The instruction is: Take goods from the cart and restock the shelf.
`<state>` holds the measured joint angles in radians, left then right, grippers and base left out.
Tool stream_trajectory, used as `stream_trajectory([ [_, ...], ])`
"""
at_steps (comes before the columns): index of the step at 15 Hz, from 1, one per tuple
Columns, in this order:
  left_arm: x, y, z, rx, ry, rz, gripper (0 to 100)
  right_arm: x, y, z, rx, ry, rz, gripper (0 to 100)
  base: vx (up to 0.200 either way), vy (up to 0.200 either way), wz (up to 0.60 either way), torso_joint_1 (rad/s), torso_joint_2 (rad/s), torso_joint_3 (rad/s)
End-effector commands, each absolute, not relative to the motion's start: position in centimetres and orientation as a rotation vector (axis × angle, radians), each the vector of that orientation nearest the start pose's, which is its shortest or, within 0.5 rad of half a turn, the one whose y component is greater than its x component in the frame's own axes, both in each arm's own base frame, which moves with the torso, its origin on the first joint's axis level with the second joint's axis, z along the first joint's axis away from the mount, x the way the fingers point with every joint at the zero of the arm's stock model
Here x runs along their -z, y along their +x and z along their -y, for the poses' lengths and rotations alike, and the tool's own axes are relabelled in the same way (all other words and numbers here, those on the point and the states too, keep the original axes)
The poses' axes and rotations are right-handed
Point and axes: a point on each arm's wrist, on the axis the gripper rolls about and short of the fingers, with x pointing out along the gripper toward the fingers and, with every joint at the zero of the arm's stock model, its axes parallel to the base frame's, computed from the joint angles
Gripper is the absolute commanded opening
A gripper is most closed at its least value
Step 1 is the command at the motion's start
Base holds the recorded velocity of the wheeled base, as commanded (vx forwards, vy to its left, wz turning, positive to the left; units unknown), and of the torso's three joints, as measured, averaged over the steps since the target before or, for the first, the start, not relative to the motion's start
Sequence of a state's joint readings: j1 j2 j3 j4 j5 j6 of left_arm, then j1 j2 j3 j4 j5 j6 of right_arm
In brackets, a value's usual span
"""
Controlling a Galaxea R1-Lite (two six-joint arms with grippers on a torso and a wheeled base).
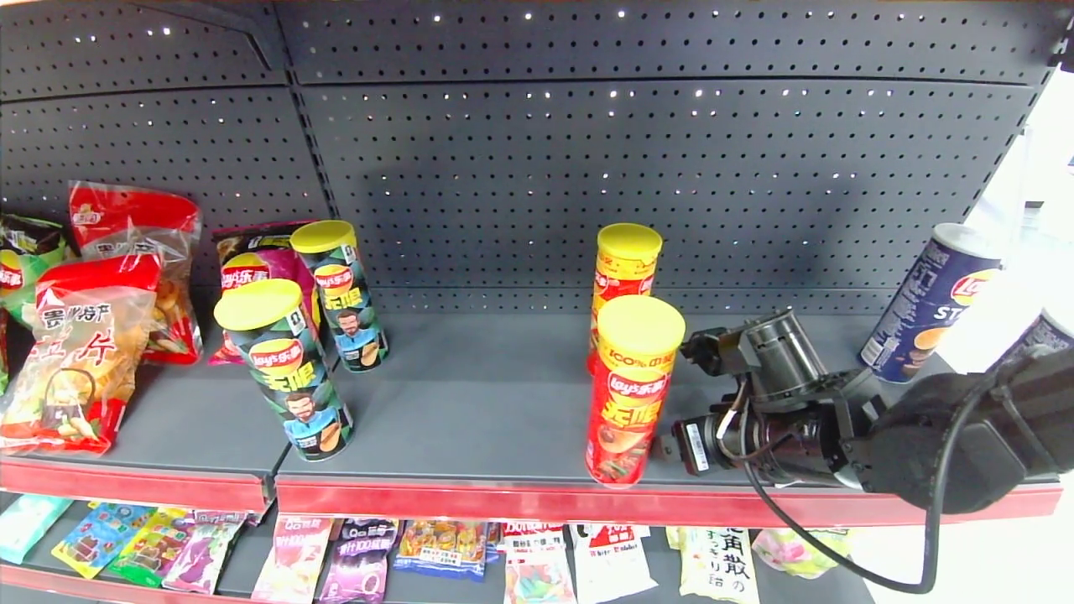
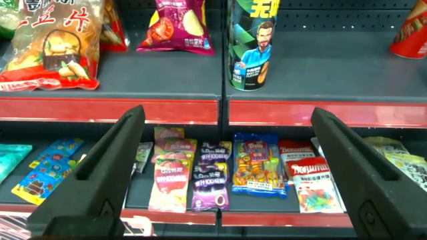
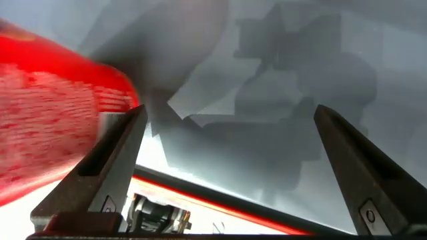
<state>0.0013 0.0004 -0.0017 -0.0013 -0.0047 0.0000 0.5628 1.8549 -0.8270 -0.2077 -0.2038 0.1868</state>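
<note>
- My right gripper point(image 3: 230, 113) is spread wide, with the red can point(image 1: 633, 394) just beside it at nine o'clock.
- My left gripper point(image 2: 227, 117) is spread and empty.
- Brushing the can could tip it off the shelf lip point(image 1: 436, 499).

left gripper point(image 2: 227, 117): fingers spread wide, held level | right gripper point(image 3: 230, 115): fingers spread wide | right arm point(image 1: 940, 436): extended in from the right, wrist tilted well down

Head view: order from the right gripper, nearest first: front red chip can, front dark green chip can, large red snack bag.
1. Front red chip can, yellow lid, beside the right gripper.
2. Front dark green chip can, left of centre.
3. Large red snack bag, far left.
</note>
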Motion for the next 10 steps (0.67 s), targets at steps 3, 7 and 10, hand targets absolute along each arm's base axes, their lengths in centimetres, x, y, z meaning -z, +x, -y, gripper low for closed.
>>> stream_trajectory([
  [3,-7.61,-2.29,0.01,0.003,0.000,0.003,100,-10.20,26.21,-16.57,-0.279,-0.139,-0.790,100,0.000,0.000,0.00,0.000,0.00,0.000],
  [7,-7.61,-2.29,0.01,0.003,0.000,0.003,100,-10.20,26.13,-16.80,-0.287,-0.141,-0.788,100,0.000,0.000,0.00,0.000,0.00,0.000],
  [10,-7.61,-2.29,0.01,0.003,0.000,0.003,100,-10.22,26.19,-16.84,-0.287,-0.140,-0.787,100,0.000,0.000,0.00,0.000,0.00,0.000],
])
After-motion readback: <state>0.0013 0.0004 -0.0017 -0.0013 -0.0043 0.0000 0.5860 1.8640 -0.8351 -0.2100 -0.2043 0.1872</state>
